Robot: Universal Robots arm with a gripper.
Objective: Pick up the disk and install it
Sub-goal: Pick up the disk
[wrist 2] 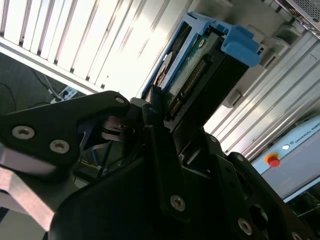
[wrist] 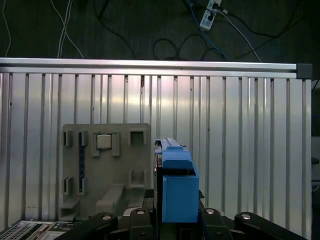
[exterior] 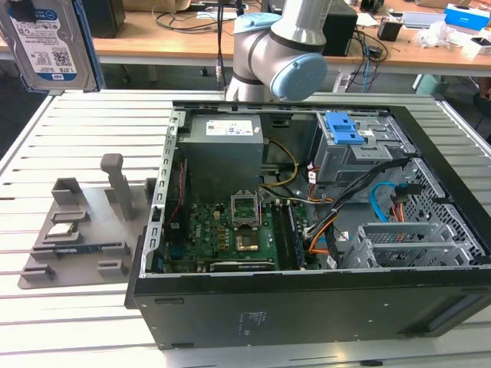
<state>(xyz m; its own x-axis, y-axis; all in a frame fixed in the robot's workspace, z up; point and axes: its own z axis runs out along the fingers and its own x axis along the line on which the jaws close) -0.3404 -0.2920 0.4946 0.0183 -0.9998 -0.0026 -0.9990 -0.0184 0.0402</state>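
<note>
1 disk (exterior: 50, 42) is up off the table. It hangs upright at the far upper corner of the exterior view's left, label toward the camera, well apart from the open computer case (exterior: 307, 303). In both wrist views the gripper (wrist 2: 157, 112) (wrist: 175, 220) is clamped on one end of the disk (wrist 2: 200, 75) (wrist: 175, 185), with the blue frame jutting out past the black fingers (wrist 2: 152, 130). Beneath it, in the first wrist view, lie the slatted metal table (wrist: 250, 150) and a grey parts tray (wrist: 105, 170). Inside the case sit 3 plain landmarks: a grey power supply (exterior: 222, 149), a green motherboard (exterior: 222, 238) and a blue-latched drive bay (exterior: 343, 129). The arm (exterior: 280, 54) stands behind the case.
</note>
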